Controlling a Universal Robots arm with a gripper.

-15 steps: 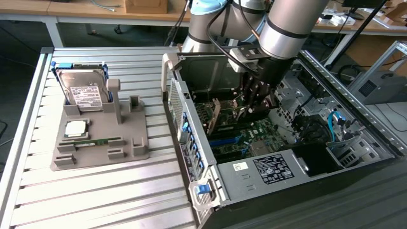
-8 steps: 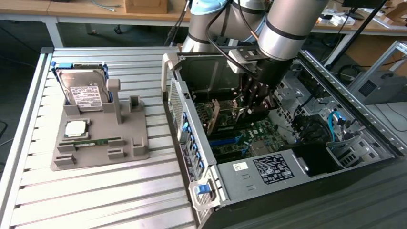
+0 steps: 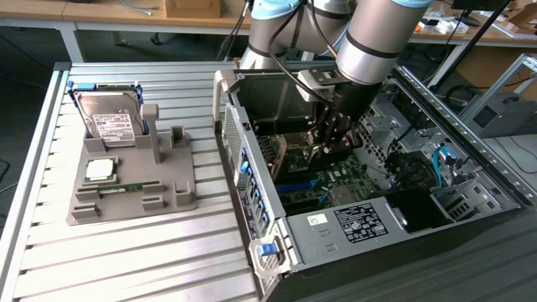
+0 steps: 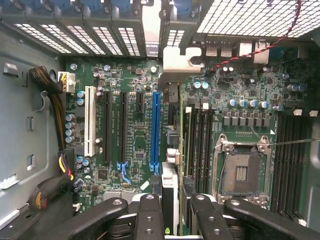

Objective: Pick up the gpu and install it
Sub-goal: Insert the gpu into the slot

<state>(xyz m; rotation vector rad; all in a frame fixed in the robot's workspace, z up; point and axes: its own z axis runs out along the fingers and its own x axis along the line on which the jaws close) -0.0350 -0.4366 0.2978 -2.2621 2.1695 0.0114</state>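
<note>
Hand (image 4: 170, 210) partly closed, gripping gpu (image 4: 170, 145) edge-on above motherboard (image 4: 125, 80).

A ribbed metal worktable (image 3: 126, 251) stands before wooden benches (image 3: 109, 16) on white legs, over dark floor (image 3: 25, 94).

Your arm (image 3: 369, 44) reaches steeply down from above, wrist vertical, its dark gripper (image 3: 334, 150) lowered with fingers (image 4: 150, 220) clamped on a thin upright card.
</note>
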